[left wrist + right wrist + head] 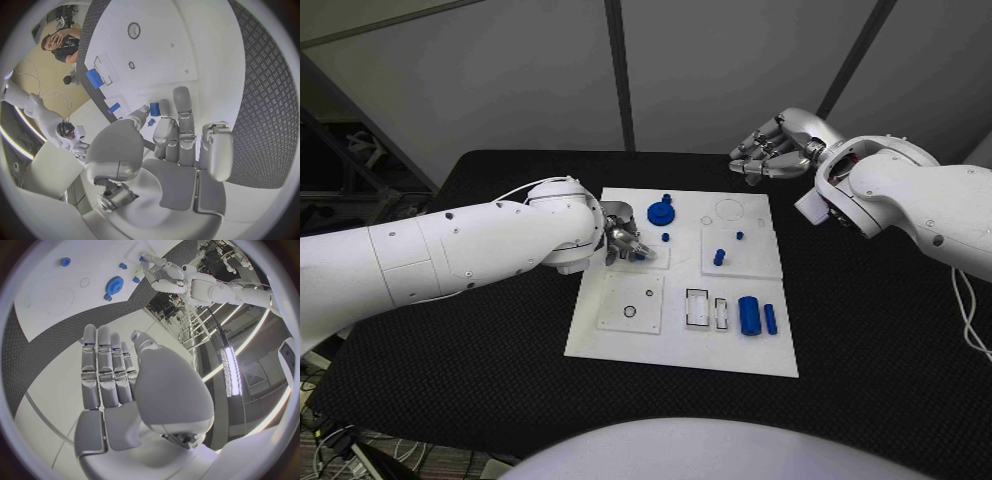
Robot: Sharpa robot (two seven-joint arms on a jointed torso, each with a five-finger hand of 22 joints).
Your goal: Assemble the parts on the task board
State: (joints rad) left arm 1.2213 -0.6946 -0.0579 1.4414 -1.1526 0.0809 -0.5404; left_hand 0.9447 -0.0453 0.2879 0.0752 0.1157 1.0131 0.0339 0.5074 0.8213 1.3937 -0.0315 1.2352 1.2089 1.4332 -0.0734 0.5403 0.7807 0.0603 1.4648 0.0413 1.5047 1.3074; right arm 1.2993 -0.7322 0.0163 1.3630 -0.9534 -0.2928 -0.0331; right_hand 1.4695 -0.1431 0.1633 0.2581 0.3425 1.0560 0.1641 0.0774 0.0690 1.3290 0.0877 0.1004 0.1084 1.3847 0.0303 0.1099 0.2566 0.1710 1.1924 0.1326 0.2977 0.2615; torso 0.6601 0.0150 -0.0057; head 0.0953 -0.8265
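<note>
- Task board [678, 335]: lying flat at the middle of the black table [877, 330]; assembly appears to be only partly done.
- Blue gear [661, 211]: sitting at the board's far edge, seemingly seated.
- Small blue pegs [720, 256]: standing near the board's centre.
- Two blue cylinders [757, 316]: lying loose near the board's right edge, seemingly awaiting placement.
- Left hand [626, 246]: working over the board's left side, fingers pinching a small blue part [151, 121] at the tips.
- Right hand [773, 150]: hovering beyond the board's far right corner, fingers held together, holding nothing.
</note>
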